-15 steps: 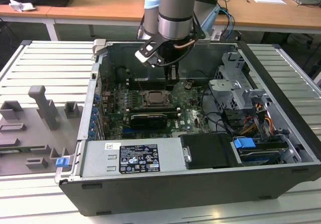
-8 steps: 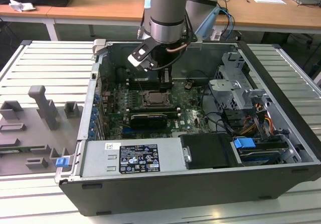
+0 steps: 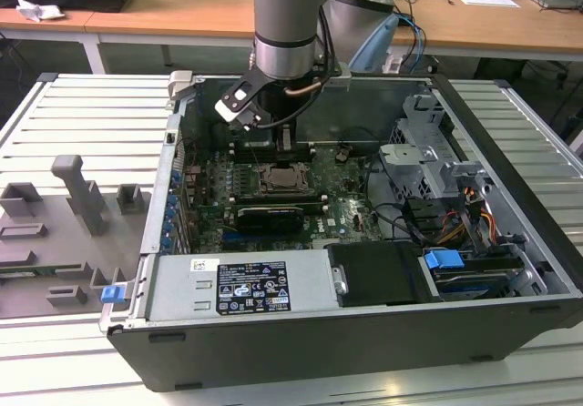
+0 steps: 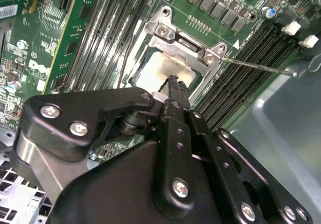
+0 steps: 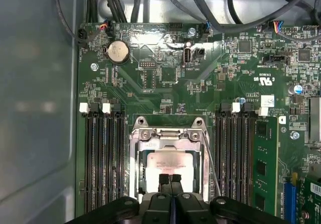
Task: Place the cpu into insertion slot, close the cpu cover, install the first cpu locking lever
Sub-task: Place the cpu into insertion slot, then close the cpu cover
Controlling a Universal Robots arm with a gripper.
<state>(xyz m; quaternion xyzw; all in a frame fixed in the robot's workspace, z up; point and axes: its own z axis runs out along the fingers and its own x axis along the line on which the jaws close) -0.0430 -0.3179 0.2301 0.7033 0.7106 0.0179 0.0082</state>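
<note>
Cpu [image 5: 168, 164], where does it lie?
— Seated in the socket [image 5: 198, 122], framed by the cpu cover [image 5: 135, 166], which looks lowered.
— And the end effector [image 5: 169, 179]?
— Fingertips pressed together, holding nothing, right above the cpu's edge opposite the cover's hinge.

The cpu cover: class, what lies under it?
Through the opening of the cpu cover, the cpu shows; its edges and the socket beneath are hidden by the frame and the gripper.
</note>
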